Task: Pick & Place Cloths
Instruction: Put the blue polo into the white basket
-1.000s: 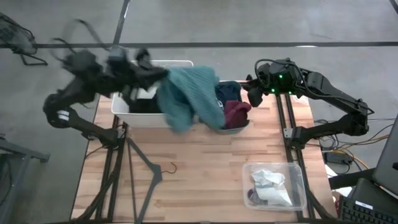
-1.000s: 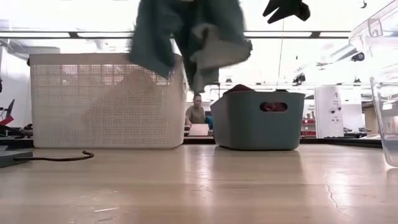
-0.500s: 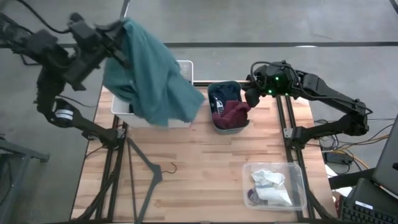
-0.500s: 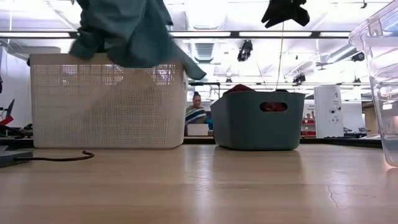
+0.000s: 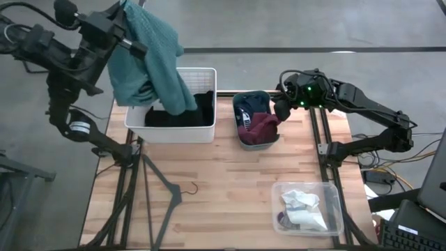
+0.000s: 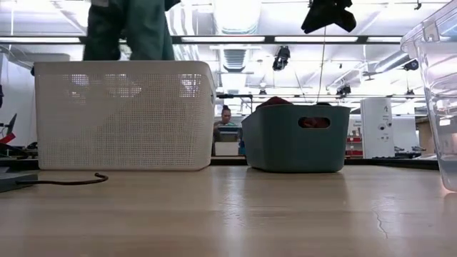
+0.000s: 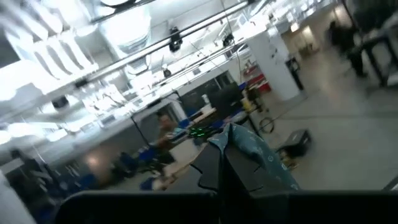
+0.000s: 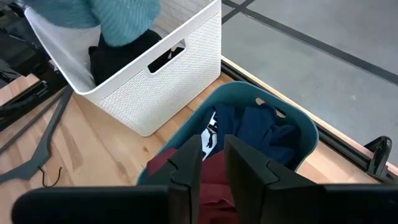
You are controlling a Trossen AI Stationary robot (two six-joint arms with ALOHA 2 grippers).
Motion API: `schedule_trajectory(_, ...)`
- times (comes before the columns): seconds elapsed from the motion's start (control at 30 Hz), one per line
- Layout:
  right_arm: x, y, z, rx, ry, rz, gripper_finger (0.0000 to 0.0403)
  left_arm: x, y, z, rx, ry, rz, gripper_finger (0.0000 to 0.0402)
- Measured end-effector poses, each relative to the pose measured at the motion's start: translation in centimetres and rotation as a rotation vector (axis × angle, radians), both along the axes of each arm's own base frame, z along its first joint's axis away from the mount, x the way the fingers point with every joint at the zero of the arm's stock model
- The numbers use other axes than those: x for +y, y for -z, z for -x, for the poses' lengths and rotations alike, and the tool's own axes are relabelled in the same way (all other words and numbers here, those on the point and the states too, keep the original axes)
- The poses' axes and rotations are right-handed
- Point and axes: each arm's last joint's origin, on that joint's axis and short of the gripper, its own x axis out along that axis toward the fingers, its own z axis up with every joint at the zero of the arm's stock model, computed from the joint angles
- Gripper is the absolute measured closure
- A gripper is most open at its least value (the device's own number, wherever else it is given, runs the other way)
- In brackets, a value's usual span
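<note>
The teal green cloth (image 5: 146,56) hangs from my left gripper (image 5: 127,10), which is raised high over the far left corner of the white bin (image 5: 205,132). In the low view the cloth (image 6: 128,32) reaches down to the bin's rim (image 6: 121,64). A black cloth (image 5: 181,115) lies inside the white bin. Navy (image 5: 252,104) and maroon (image 5: 263,127) cloths lie in the teal bin (image 5: 237,132). My right gripper (image 8: 212,162) hovers over that bin with a narrow gap between its fingers, touching nothing. My left gripper (image 7: 222,168) is shut on a bunched upper part of the teal cloth (image 7: 252,149), pinched between the two fingers; how many layers cannot be told. The cloth hangs slack below the gripper, lifted clear of the table, with its lower end (image 8: 121,22) over the white bin.
A clear plastic bin (image 5: 336,199) with white and grey cloths (image 5: 301,209) stands at the near right corner. A black hanger (image 5: 164,188) lies on the wood near the left. A person sits in the room beyond the table (image 6: 227,128).
My left gripper has swung up and toward the table's far left, carrying the teal cloth from over the gap between the two bins to above the white bin's left side. The cloth, flung out sideways before, now hangs straight down. The right arm has kept still.
</note>
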Motion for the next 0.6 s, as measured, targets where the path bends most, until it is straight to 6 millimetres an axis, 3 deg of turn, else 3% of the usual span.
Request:
schedule_trajectory(0.1,0.0,0.0,0.0,0.000,0.000,0.000,0.0338,0.0,0.3,-0.5,-0.082,0.039,0.048,0.0399)
schedule_trajectory(0.2,0.0,-0.1,-0.1,-0.011,0.000,0.004,0.0329,0.0,1.6,-1.7,-0.048,0.098,0.109,0.0394)
schedule_trajectory(0.4,-0.1,-0.5,-0.3,-0.062,0.000,0.024,0.0308,0.8,6.0,-4.9,0.064,0.097,0.302,0.0396)
schedule_trajectory(0.6,-0.2,-0.8,-0.5,-0.099,0.000,0.038,0.0295,3.2,10.6,-7.1,0.157,-0.029,0.463,0.0392)
